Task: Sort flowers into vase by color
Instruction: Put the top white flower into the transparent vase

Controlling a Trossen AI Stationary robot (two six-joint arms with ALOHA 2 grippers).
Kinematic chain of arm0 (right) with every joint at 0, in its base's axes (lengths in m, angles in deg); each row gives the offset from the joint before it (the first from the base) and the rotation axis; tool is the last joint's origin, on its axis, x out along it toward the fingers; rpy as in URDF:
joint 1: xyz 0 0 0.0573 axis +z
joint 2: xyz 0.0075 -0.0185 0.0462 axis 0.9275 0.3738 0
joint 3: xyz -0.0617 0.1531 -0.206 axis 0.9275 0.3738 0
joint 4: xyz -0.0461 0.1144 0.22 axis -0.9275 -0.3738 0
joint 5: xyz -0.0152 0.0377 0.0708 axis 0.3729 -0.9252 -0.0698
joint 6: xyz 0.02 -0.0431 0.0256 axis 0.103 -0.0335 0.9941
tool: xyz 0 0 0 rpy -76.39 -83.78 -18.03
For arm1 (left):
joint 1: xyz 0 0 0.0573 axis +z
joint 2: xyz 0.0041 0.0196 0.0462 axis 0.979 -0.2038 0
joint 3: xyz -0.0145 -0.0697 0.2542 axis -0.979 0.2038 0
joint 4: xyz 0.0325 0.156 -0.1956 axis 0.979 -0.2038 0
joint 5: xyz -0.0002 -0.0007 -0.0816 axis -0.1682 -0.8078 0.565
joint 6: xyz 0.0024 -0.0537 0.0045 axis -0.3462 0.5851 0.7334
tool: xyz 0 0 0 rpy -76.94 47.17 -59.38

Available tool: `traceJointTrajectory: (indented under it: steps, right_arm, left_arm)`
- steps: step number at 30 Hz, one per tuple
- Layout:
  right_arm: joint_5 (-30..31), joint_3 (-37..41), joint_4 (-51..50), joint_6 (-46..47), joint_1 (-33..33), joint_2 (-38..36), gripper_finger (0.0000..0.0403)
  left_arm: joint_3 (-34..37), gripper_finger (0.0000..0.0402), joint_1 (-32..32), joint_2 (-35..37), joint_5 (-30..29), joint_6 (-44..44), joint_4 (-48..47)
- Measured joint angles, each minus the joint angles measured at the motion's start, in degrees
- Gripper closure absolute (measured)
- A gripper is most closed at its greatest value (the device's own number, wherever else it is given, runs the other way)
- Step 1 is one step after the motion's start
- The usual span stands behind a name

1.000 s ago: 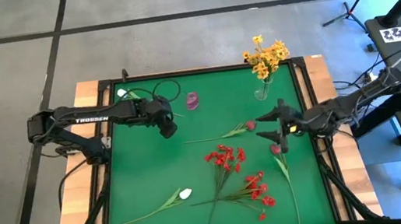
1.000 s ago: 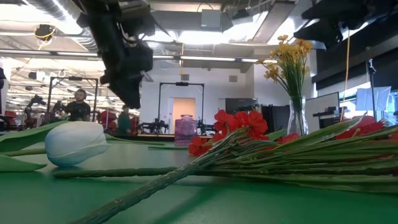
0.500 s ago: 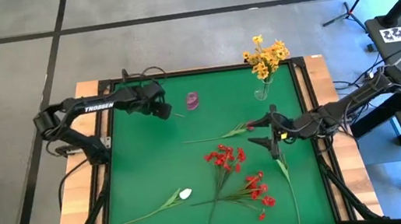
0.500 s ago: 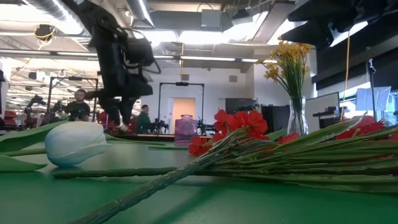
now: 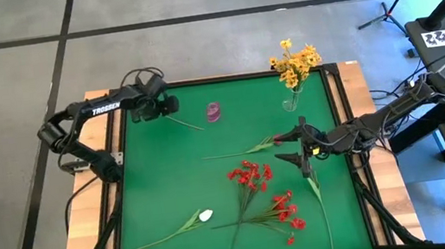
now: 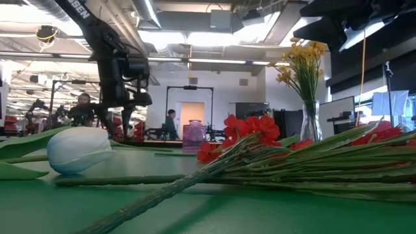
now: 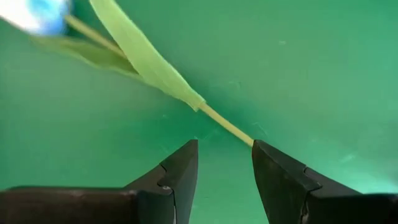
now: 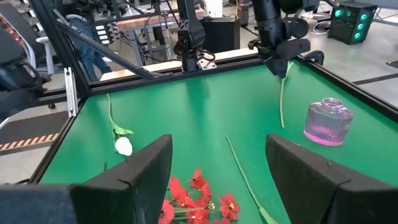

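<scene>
High view shows the flowers spread over the green table point(image 5: 161, 185). Two red sprays point(image 5: 251, 175) lie mid-table with their thin stems fanning toward the near edge. A white tulip point(image 5: 206, 216) lies toward the near-left corner. Two dark tulips point(image 5: 277, 139) lie by the right edge, one stem pointing left and the other running to the near edge. Yellow sprays point(image 5: 295, 60) stand upright in a clear vase point(image 5: 291, 103) at the far-right corner. A pink vase point(image 5: 214, 111) stands empty near the far edge.

We see the left gripper point(image 5: 156, 107) at the far-left corner, over one end of a leafy stem point(image 5: 186, 123) that slants toward the pink vase. Only the left wrist view shows the detail. Its blunt dark fingers stand apart with bare table between them, and the stem passes out of view beneath the tip of one finger, unpinched. A long smooth leaf folds along the stem, whose leafy end is a pale blur we cannot make out.

The right gripper point(image 5: 300, 148) hovers between the two dark tulips. In its wrist view the fingers are spread wide around nothing. That view also shows the pink vase as squat, ribbed glass.

From the low view we get textures: the white tulip's matte, rounded bud, crinkled red petals and ridged plastic stems.
</scene>
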Motion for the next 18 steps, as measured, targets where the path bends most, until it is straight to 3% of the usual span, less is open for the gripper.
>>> traceJointTrajectory:
  steps: [18]
  right_arm:
    - [-1.57,0.00,0.00,-0.02,-0.01,0.00,0.0146]
  left_arm:
    - [0.00,0.0256,5.80,-2.16,2.64,11.69,0.74]
